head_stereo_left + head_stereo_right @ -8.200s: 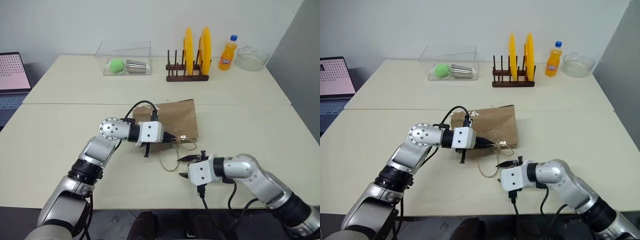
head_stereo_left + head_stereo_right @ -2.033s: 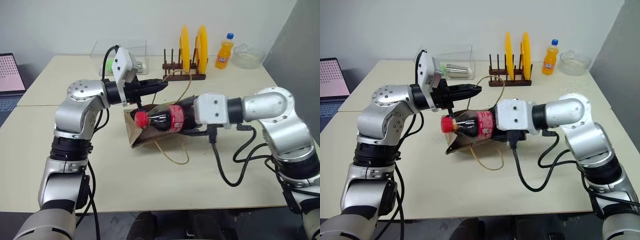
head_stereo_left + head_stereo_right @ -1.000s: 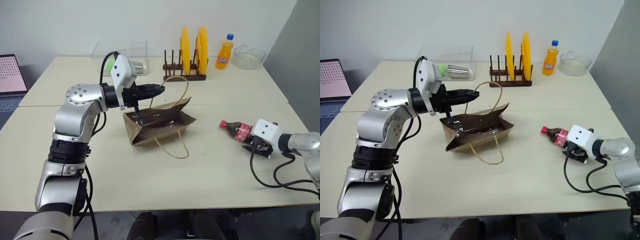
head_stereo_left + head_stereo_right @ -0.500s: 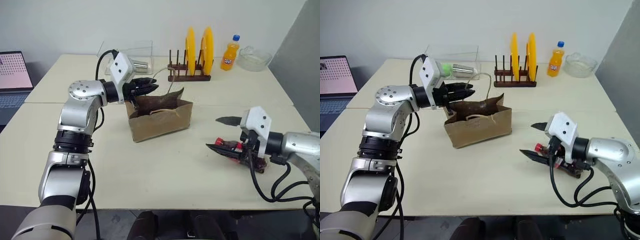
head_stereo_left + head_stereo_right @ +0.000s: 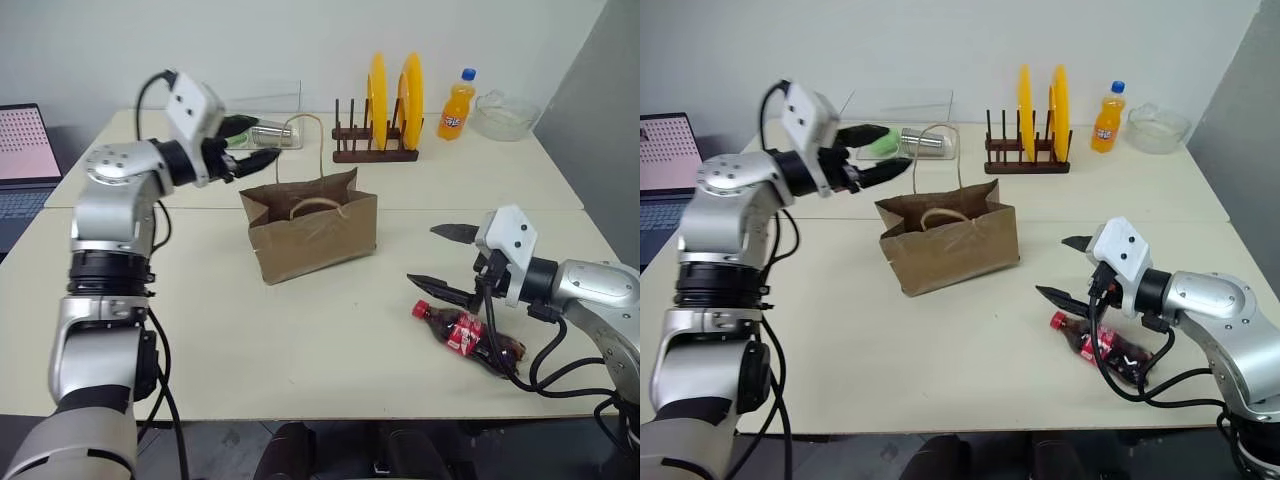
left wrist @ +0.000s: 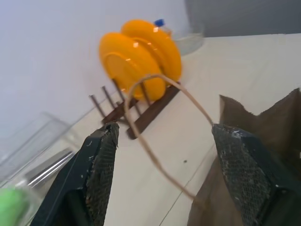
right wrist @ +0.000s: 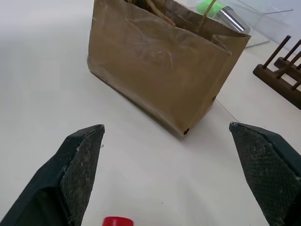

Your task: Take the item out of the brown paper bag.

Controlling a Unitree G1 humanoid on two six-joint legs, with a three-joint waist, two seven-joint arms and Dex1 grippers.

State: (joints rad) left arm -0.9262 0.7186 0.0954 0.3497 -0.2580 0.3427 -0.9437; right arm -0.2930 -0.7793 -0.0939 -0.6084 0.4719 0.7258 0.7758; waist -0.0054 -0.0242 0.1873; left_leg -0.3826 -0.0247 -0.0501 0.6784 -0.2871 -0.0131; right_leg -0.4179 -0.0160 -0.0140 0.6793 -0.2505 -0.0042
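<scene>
While the cola bottle [image 5: 468, 334] lies on its side on the desk [image 5: 330, 330] near the front right edge, its red cap pointing toward the brown paper bag [image 5: 312, 235], the bag stands upright well apart from it, mouth open to the ceiling. One tan rope handle [image 5: 291, 150] arches above the bag's rear wall and another loops just inside the front wall.

The right gripper [image 5: 440, 255] hangs just above and beside the bottle's cap end, its 2 black jaws spread wide with nothing between them; in the right wrist view the red cap [image 7: 117, 221] shows low between the parted fingers [image 7: 77, 167], with the bag beyond. The left gripper [image 5: 252, 140] is raised behind the bag's left rear corner, pointing toward the dish rack [image 5: 375, 152]. Its jaws are parted, and in the left wrist view the raised rope loop [image 6: 160, 127] shows through the gap between them, beyond the fingertips.

At the back of the desk stand 2 yellow plates [image 5: 392, 100] on edge in the wooden rack, an orange soda bottle [image 5: 456, 105] with a blue cap, a clear glass bowl [image 5: 505, 116], and a clear box [image 5: 262, 115] with a green ball and a metal cup. A laptop [image 5: 25, 160] sits at the far left.
</scene>
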